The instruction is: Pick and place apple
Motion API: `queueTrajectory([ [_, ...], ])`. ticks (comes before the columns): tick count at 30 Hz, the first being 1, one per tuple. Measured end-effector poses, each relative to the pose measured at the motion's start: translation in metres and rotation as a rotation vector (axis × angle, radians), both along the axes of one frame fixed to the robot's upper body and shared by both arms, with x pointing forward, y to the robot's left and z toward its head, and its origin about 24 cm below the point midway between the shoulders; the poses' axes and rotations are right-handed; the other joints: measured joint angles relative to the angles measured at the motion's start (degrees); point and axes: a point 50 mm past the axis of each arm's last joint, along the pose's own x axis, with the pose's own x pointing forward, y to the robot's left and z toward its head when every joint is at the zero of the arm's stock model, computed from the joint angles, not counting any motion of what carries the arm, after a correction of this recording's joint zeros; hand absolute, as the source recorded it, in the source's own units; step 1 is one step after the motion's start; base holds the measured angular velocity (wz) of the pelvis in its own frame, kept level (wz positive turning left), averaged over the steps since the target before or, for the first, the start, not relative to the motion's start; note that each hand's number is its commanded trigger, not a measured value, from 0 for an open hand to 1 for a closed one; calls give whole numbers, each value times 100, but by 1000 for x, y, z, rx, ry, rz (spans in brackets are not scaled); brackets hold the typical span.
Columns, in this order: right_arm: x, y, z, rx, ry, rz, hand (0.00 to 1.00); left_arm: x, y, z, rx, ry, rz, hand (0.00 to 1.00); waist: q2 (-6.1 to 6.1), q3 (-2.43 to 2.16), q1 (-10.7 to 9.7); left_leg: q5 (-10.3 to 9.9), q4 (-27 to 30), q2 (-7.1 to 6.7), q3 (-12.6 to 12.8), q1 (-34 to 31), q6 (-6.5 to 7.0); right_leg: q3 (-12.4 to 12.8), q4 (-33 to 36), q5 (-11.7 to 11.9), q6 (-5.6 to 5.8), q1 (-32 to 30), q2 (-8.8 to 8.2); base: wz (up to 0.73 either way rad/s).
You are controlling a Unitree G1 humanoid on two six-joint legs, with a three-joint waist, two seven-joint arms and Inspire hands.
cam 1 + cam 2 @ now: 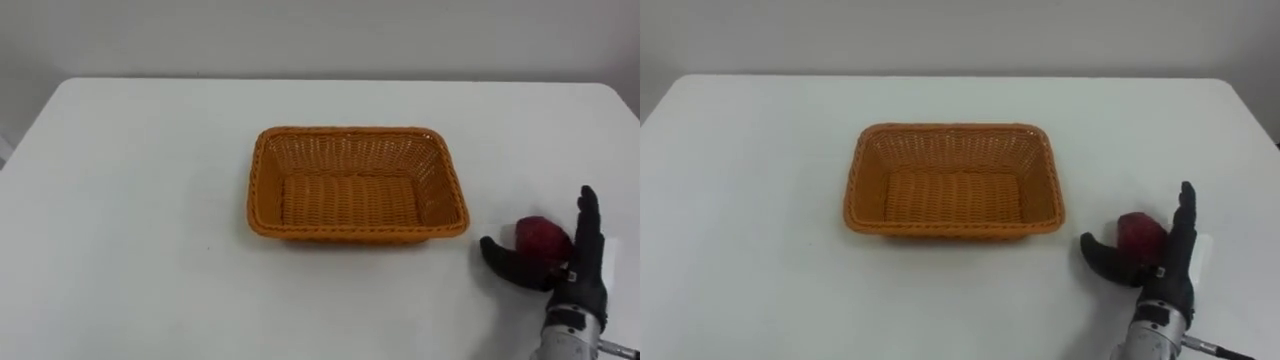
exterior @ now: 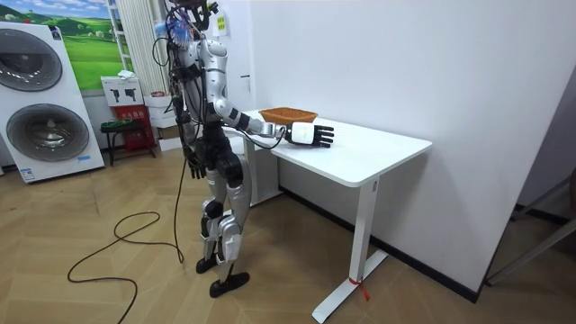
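A basket of rough woven wicker sits on a smooth, matt white table. The apple has smooth skin; the right hand looks matt black plastic.

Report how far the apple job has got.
Done: nothing placed so far; the basket is empty. In hand: the right robot hand is open at the apple, which lies on the table between the thumb and the straight fingers and is not yet gripped. Left: close on the apple, lift it and set it down, probably in the basket.
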Motion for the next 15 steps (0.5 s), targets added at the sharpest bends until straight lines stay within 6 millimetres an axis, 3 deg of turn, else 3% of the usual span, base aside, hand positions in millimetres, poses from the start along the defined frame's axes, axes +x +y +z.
queueTrajectory([
  [3,-1,-1,-4,-1,18,-7,100,0,3,1,6,0,1,0,-47,-42,8,0,-3,0,-4,1,0,-1,-2,2,0,9,5,0],
  [15,0,-31,-7,-82,47,-114,100,-3,6,2,35,13,3,0,-26,-52,10,-3,50,20,-8,17,-3,-2,-14,33,-1,47,19,0],
])
